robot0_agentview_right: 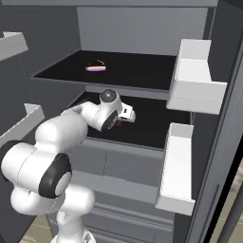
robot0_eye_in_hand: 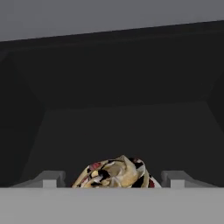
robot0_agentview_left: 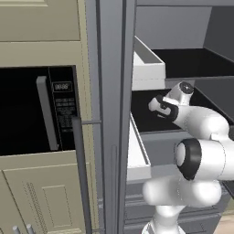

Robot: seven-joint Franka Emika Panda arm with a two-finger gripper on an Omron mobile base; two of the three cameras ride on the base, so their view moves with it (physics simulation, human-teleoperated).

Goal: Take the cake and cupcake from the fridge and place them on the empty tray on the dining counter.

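Inside the fridge (robot0_agentview_right: pixel 142 28): cake (robot0_agentview_right: pixel 96 67) flat on the upper black shelf (robot0_agentview_right: pixel 142 71), toward its left, pink and white layer facing out. One shelf lower, on the black middle shelf (robot0_agentview_right: pixel 152 128), a small crumpled tan and dark-brown item, seemingly the cupcake (robot0_eye_in_hand: pixel 114 174), sitting between the two grey fingertips (robot0_eye_in_hand: pixel 51 179) of the gripper (robot0_eye_in_hand: pixel 114 181). Jaws spread wide on either side of it, apparently not squeezing; contact with the wrapper impossible to judge. White arm (robot0_agentview_right: pixel 61 137) reaching in over the drawer fronts (robot0_agentview_right: pixel 114 166) to that middle shelf. White door bins (robot0_agentview_right: pixel 192 80) hanging right of the shelves. Left of the fridge, beyond its long bar handle (robot0_agentview_left: pixel 81 173), black microwave (robot0_agentview_left: pixel 32 109) set in beige cabinetry (robot0_agentview_left: pixel 41 20).
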